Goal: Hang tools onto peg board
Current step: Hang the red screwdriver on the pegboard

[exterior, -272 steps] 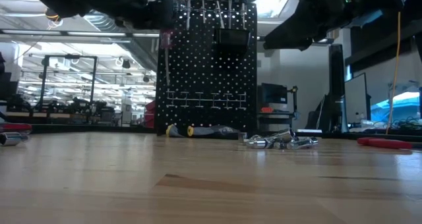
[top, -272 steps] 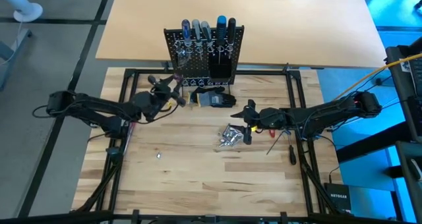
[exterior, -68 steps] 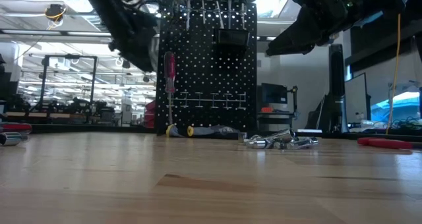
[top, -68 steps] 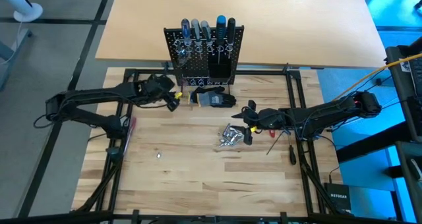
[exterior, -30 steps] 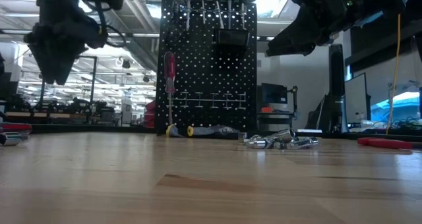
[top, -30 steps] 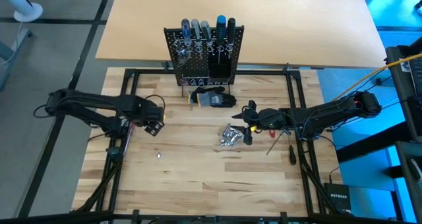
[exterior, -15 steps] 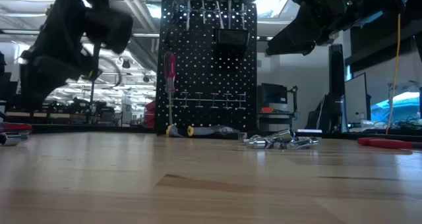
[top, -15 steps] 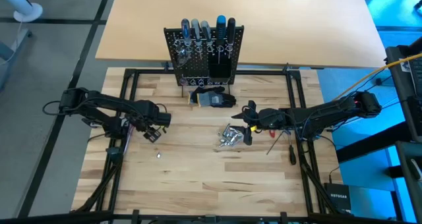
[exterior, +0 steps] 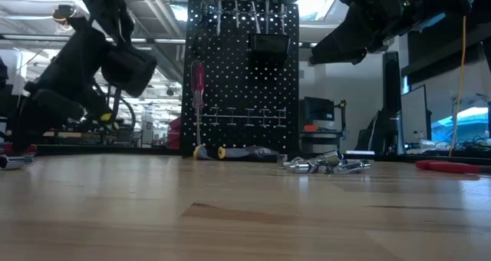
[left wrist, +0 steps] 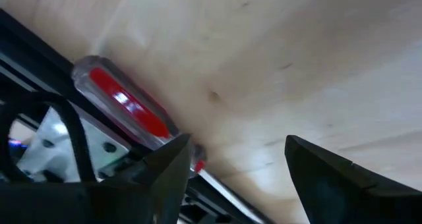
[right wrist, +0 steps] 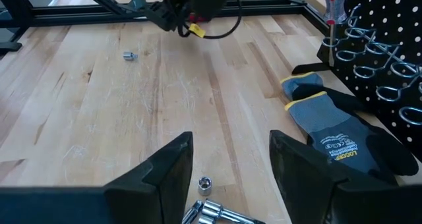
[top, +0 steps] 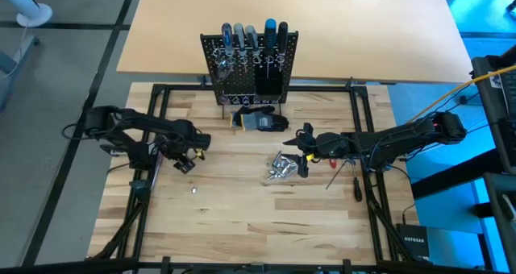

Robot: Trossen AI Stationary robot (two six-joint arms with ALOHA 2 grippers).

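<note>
Two dark jointed arms with looping black cables; yellow tag by left tool [top: 188, 155]; orange patch near right tool [top: 304, 151]

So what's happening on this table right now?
The left gripper, jaws open and empty, is low over the wooden table at its left edge, beside a red-handled screwdriver lying there. Another red-handled screwdriver hangs on the upright black perforated peg board. The right gripper, open, hovers by the pile of shiny silver metal pieces. A grey-black glove lies before the board.
</note>
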